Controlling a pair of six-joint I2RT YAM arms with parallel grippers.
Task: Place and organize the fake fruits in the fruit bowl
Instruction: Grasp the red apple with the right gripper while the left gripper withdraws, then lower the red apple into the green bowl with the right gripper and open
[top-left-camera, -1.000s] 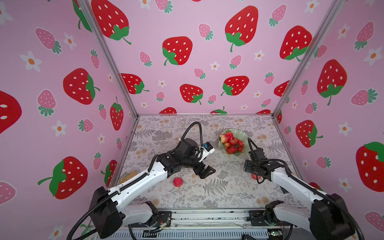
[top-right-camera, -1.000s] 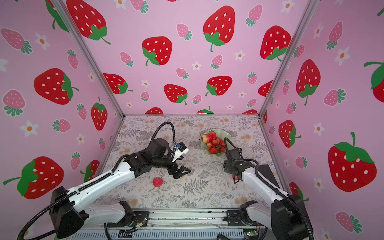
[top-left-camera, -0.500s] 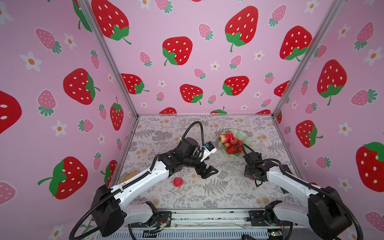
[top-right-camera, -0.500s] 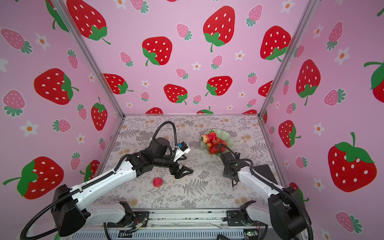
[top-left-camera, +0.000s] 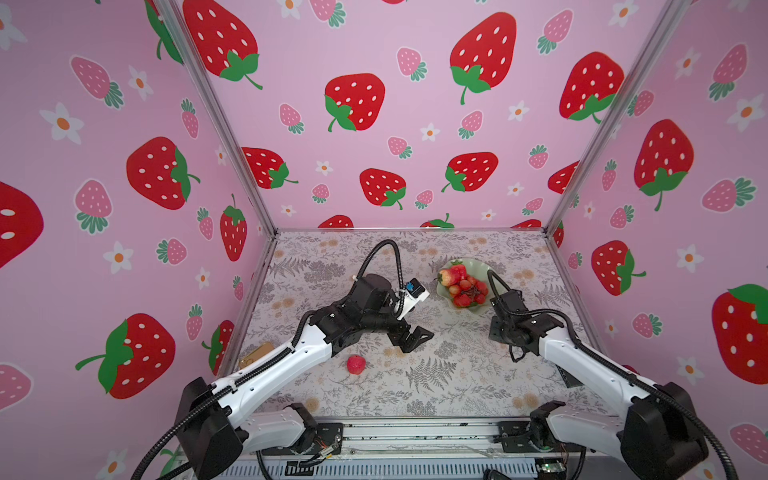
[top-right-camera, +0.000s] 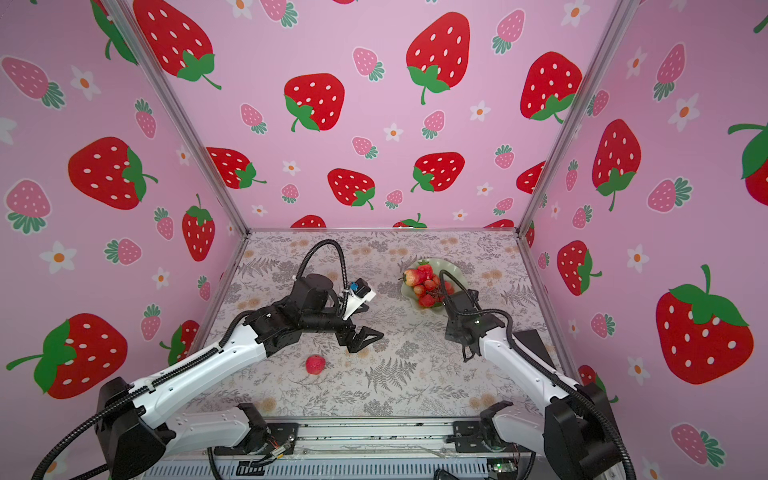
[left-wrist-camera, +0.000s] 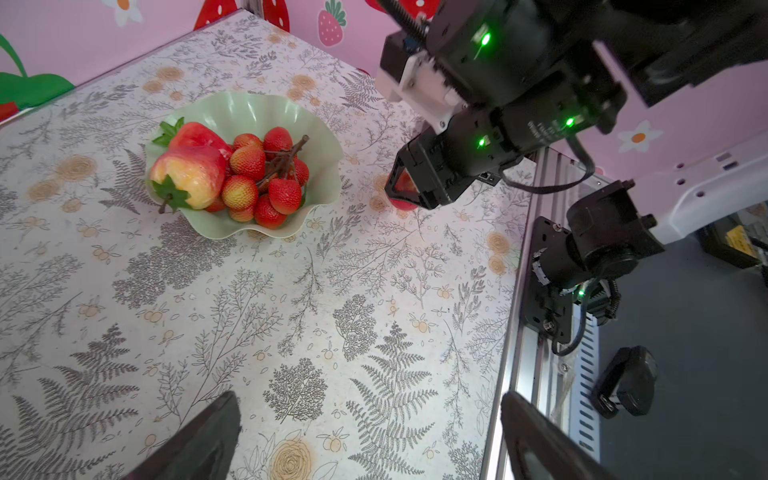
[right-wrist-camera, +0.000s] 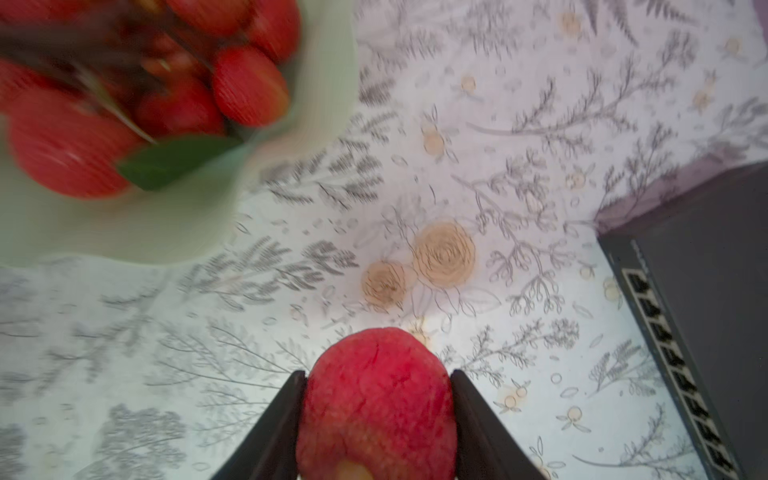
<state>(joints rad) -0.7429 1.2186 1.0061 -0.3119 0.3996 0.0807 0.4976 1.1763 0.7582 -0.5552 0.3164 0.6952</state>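
Note:
The pale green fruit bowl (top-left-camera: 478, 266) (top-right-camera: 451, 268) (left-wrist-camera: 249, 112) stands at the back right and holds two strawberries (left-wrist-camera: 189, 174) and the berry bunch (left-wrist-camera: 266, 183). In the right wrist view my right gripper (right-wrist-camera: 376, 399) is shut on a round red fruit (right-wrist-camera: 376, 403), low over the table just in front of the bowl (right-wrist-camera: 166, 224). In both top views its wrist (top-left-camera: 505, 328) hides that fruit. A second round red fruit (top-left-camera: 356, 364) (top-right-camera: 315, 364) lies on the table in front of my left gripper (top-left-camera: 411, 338) (left-wrist-camera: 365, 436), which is open and empty.
A black box with a row of ports (right-wrist-camera: 706, 311) (top-right-camera: 534, 345) lies by the right wall, close to my right arm. A gold flat object (top-left-camera: 255, 353) sits at the table's left edge. Pink walls close in three sides; a metal rail (top-left-camera: 415, 432) runs along the front.
My right gripper has closed on the round red fruit and risen slightly. The left arm has barely moved.

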